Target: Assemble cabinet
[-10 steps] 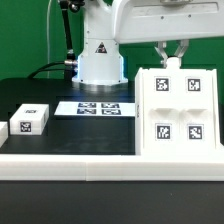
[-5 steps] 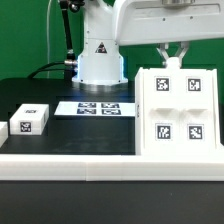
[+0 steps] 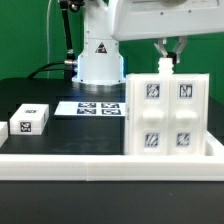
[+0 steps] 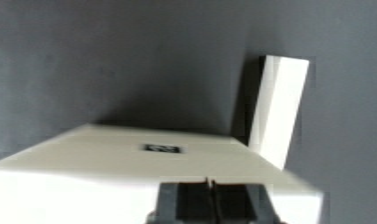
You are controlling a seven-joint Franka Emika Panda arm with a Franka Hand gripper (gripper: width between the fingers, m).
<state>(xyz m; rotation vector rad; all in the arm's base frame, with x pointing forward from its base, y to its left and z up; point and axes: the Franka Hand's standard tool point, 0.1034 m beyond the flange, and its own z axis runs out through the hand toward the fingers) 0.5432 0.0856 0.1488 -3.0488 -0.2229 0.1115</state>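
The cabinet (image 3: 168,115) is a large white box standing at the exterior view's right, its tagged two-panel front facing the camera. My gripper (image 3: 167,60) is right at its top edge, fingers drawn together. In the wrist view the gripper (image 4: 206,200) has its jaws closed against each other, just over a white cabinet surface (image 4: 132,165) that bears a small tag. A white border rail lies on the table beyond that surface. The fingertips pinch no part of the cabinet.
Two small loose white tagged cubes (image 3: 32,119) (image 3: 3,130) lie at the exterior view's left. The marker board (image 3: 100,107) lies flat in front of the robot base (image 3: 100,60). A long white border rail (image 3: 100,165) runs along the front.
The cabinet has shifted toward the exterior view's left. The gripper stays at its top edge.
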